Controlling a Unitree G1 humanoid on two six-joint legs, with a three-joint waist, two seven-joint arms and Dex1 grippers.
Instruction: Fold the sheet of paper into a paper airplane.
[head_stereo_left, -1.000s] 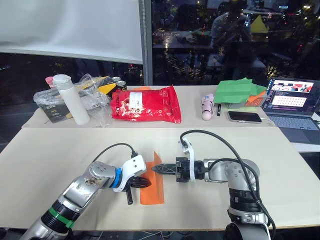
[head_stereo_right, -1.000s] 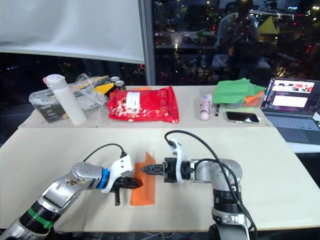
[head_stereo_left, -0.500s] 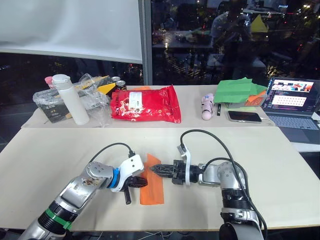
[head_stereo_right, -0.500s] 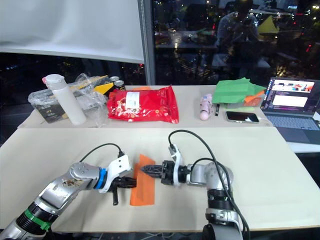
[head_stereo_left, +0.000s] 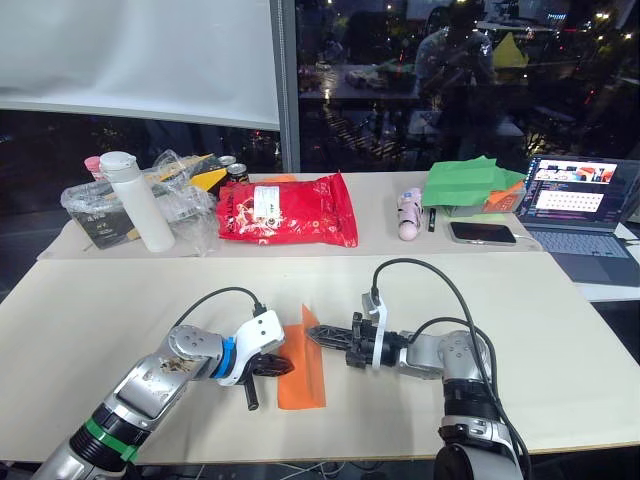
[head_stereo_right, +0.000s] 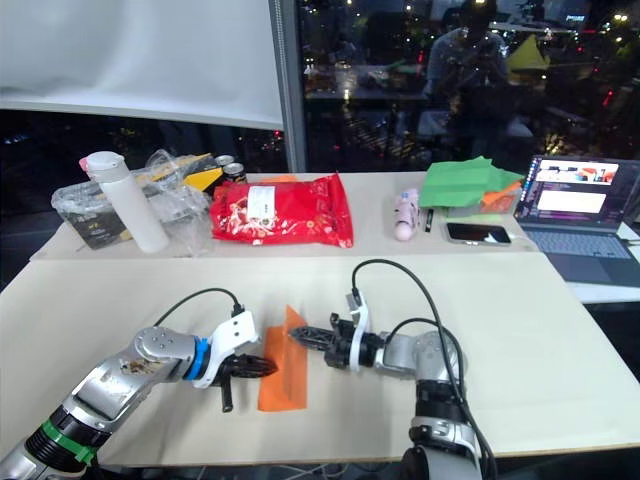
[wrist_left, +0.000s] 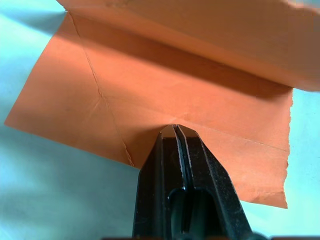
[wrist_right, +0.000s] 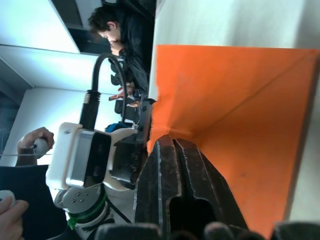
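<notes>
The sheet of paper (head_stereo_left: 303, 358) is lying near the front edge of the desk (head_stereo_left: 120, 300), creased lengthwise, with its far right flap standing up off the surface; the left gripper (head_stereo_left: 285, 367) is pressing on the sheet's left edge with its fingers together — the left wrist view is showing the closed tips resting on the orange surface below the raised fold; the right gripper (head_stereo_left: 309, 335) is meeting the raised flap from the right, fingers likewise together against the paper. Farther back, a red snack bag (head_stereo_left: 288, 209), a white bottle (head_stereo_left: 134, 200), green paper sheets (head_stereo_left: 465, 183), a phone (head_stereo_left: 482, 233) and an open laptop (head_stereo_left: 581, 205) are sitting along the desk — well apart from the sheet.
</notes>
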